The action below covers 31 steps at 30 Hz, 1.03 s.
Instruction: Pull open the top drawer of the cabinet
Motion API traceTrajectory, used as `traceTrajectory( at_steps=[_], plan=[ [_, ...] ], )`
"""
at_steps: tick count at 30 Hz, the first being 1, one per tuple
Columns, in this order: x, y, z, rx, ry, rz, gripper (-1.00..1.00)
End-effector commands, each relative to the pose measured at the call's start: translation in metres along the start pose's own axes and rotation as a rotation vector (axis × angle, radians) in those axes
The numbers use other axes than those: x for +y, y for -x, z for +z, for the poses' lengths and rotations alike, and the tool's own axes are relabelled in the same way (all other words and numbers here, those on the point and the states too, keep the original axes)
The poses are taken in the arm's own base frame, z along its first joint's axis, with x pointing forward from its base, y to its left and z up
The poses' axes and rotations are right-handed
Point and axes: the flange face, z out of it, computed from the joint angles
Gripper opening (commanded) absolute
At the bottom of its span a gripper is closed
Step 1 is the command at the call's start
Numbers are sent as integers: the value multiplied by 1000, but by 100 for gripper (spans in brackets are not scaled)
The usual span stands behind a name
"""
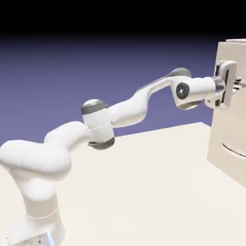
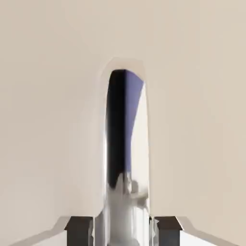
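- The job stands at the grasp, by my judgement: reaching the cabinet (image 1: 220, 133) and getting hold of the right handle look done, and the pull is what remains.
- The top drawer (image 2: 53, 125) is at the upper part of the cabinet, near the exterior view's right edge; its pale flat front fills the hand view behind the handle.
- The fingers (image 1: 237, 84) are closed on the curved handle (image 2: 127, 204), one on each side of it, with the shiny metal running between them at the bottom of the hand view.
- The grip appears snug, with the handle roughly centred between the two tips; how firmly it would hold under load cannot be told.
- No clear opening shows around the drawer front, so I take it as shut or very nearly so. The hand covers much of that area in the exterior view, and a slight gap could be hidden.
- The lower handle (image 1: 234, 149) sits well below the hand, untouched.
- The white arm (image 1: 129, 111) stretches from its base over the counter (image 1: 144, 187) to the cabinet, fairly extended but bent at its joints.
- Left to do: draw the handle straight out from the cabinet, toward the robot's base, keeping the grip until the drawer is plainly open. A sideways drift could make the smooth metal slip.
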Motion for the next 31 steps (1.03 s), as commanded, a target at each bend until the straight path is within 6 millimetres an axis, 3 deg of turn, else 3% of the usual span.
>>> traceTrajectory(
  at_steps=[1,14,27,28,29,31],
  plan=[
    [0,0,-6,1,1,0,-100],
    [0,0,-107,1,1,0,-100],
    [0,0,-240,1,1,0,-100],
    [0,0,-240,1,1,0,100],
    [0,0,-240,1,1,0,100],
    [0,2,-265,-1,-1,-1,100]
  ],
)
